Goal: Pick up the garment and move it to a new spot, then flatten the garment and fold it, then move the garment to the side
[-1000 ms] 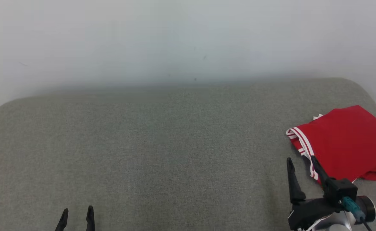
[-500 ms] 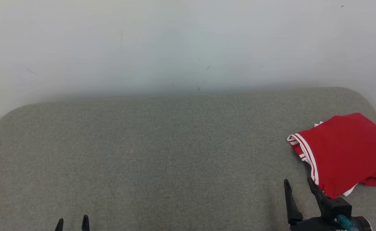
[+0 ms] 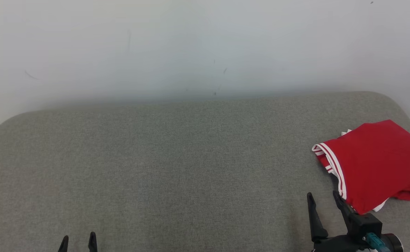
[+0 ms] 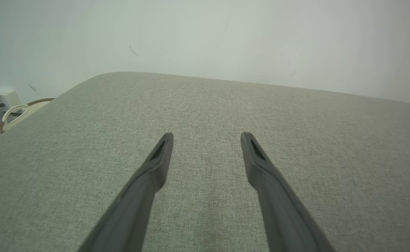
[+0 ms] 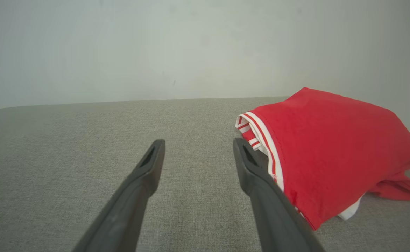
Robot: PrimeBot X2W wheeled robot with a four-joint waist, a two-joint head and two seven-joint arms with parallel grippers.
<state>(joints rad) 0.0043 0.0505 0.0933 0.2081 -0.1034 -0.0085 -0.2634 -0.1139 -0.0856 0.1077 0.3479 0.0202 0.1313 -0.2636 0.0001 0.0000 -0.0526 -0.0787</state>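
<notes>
Probably the spread right gripper (image 3: 323,193), just beside the red white-trimmed folded garment (image 3: 376,161) at the right edge of the grey fabric cushion (image 3: 177,157), could push it off; the left gripper (image 3: 78,236) is spread too.

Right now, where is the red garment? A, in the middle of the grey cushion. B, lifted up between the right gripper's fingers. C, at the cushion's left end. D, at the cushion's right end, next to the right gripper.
D: the red garment lies on the right end of the grey cushion, and the right gripper stands open just beside it with nothing between its fingers.
</notes>
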